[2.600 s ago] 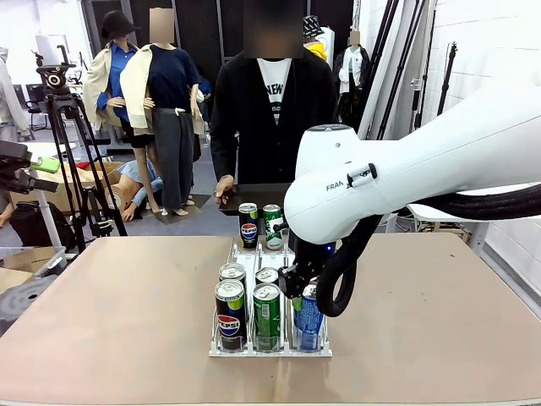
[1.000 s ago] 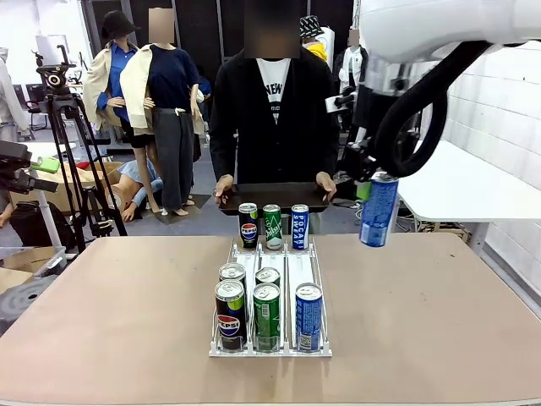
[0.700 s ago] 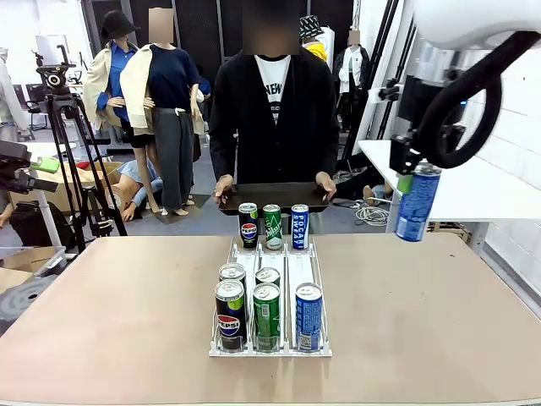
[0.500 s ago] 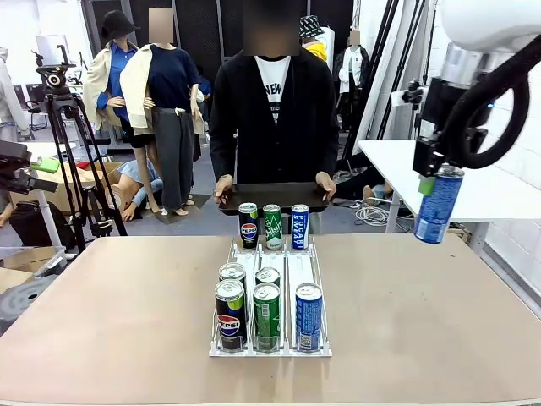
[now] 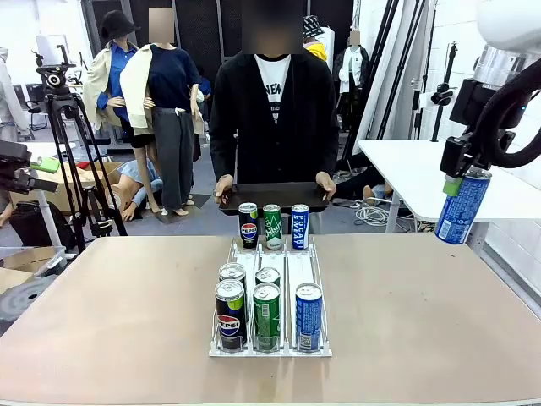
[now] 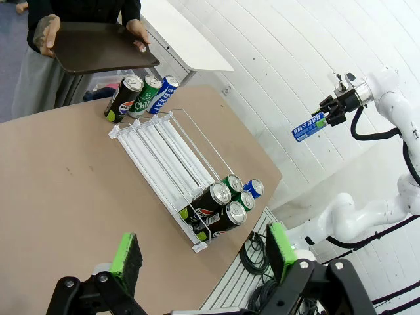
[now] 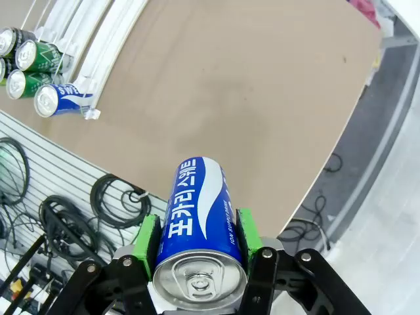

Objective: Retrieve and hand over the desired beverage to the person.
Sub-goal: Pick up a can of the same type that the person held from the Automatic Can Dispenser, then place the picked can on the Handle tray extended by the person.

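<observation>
The right end effector is closed on a blue can. Its green pads squeeze the can's two sides near the top, so the can hangs down, almost straight up and down. I think it holds it that way so the drink does not slip and the bottom is free to set down. The blue can is up in the air, out past the right edge of the surface, closer to the near right corner than the far one. It touches nothing but the pads.

The person stands at the far edge of the surface and holds a dark tray flat with both hands. The tray looks ready for the drink to land on, so the blue can probably needs to go over there next. That is a good way off from where it is now.

A white rack sits in the middle of the surface, running from the near edge toward the far edge. Five cans stand at its near end and three at its far end, close to the tray.

The left end effector is wide open with nothing in it. It hangs high above the surface, out of the way, I think.
</observation>
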{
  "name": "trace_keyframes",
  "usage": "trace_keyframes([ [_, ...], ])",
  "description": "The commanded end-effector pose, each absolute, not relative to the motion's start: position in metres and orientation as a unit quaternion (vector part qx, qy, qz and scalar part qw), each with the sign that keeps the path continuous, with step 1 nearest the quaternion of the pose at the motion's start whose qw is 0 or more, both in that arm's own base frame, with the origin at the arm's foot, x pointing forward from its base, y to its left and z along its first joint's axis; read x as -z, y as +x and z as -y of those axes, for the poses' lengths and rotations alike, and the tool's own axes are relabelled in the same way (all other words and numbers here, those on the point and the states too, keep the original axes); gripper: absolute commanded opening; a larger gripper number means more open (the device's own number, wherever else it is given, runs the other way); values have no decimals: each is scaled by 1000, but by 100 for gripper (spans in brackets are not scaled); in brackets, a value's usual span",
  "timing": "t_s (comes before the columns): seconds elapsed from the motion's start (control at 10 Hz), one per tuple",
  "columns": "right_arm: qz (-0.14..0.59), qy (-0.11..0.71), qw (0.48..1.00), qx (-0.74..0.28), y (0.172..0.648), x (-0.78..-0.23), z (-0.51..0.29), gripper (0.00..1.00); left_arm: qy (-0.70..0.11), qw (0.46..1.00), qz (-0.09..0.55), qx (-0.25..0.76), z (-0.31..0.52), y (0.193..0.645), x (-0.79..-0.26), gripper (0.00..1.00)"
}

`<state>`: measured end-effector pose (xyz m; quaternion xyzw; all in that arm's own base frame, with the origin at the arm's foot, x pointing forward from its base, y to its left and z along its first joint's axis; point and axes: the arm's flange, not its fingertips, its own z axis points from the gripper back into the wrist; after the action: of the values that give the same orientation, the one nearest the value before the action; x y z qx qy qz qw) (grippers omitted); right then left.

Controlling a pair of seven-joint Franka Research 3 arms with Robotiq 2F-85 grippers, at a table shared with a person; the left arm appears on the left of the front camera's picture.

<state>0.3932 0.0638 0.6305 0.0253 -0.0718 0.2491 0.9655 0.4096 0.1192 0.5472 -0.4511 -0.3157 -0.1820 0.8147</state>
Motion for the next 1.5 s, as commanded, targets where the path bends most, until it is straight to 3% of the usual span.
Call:
trace_keyframes([
  [0.0, 71, 22, 967, -245, 392, -631, -72, 0, -459, 810, 318, 180, -119, 408, -548, 100],
  [1.4, 71, 22, 967, -245, 392, -631, -72, 0, -459, 810, 318, 180, -119, 408, -548, 100],
])
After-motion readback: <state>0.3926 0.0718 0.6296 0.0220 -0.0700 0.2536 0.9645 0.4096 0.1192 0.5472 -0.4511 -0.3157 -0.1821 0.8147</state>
